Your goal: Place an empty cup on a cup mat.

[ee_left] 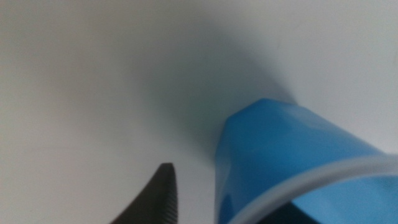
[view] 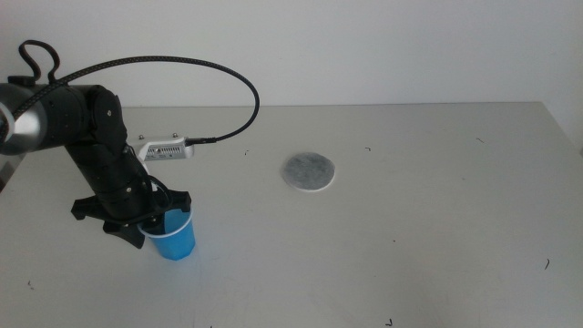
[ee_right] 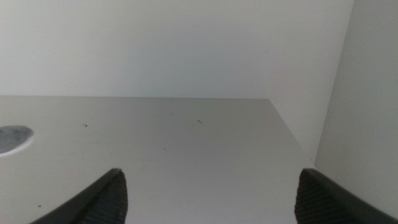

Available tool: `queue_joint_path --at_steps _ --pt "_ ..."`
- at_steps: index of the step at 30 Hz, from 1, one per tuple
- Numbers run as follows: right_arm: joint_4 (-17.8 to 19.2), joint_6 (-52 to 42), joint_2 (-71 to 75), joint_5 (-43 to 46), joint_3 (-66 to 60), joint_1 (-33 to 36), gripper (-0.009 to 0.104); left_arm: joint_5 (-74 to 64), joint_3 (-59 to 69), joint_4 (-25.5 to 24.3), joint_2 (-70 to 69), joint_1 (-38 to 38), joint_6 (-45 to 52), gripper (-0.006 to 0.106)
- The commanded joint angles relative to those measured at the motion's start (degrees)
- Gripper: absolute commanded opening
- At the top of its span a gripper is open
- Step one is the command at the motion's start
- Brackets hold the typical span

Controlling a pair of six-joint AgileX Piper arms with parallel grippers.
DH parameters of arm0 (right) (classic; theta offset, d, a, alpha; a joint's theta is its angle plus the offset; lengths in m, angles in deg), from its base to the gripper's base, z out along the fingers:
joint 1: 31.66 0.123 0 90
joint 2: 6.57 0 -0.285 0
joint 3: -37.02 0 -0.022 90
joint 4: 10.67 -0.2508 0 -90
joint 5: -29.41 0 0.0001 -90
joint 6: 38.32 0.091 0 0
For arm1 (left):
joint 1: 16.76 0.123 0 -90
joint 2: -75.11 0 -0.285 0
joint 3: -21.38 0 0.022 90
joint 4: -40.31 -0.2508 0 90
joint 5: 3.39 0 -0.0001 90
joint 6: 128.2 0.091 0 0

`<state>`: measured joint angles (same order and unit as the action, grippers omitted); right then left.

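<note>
The blue cup stands upright on the table at the front left. My left gripper is down at its rim from the left side, and the arm covers part of the cup. In the left wrist view the cup fills the right side. One dark finger stands outside its wall with a gap between them, and the other finger shows partly inside the cup. The grey cup mat lies flat near the table's middle, well right of the cup. My right gripper is open and empty, out of the middle view. The mat's edge also shows in the right wrist view.
The left arm's black cable loops above the table at the back left. A white connector block juts out by the arm. The table's right edge meets a white wall.
</note>
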<state>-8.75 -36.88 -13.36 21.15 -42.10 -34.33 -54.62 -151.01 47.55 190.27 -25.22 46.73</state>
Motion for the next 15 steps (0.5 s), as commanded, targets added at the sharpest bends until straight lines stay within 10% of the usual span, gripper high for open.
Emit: queue_joint_path --at_steps 1,3,15 --pt "0.5 -0.5 1.1 4.5 0.7 0.1 0.094 0.2 -1.5 1.0 -2.8 -0.2 0.0 0.015" --pt "0.5 -0.5 1.1 4.5 0.7 0.1 0.094 -0.1 -1.5 1.0 -2.8 -0.2 0.0 0.001" --pt "0.5 -0.5 1.1 4.5 0.7 0.1 0.094 -5.0 -10.9 3.4 -2.8 -2.3 -1.6 0.0"
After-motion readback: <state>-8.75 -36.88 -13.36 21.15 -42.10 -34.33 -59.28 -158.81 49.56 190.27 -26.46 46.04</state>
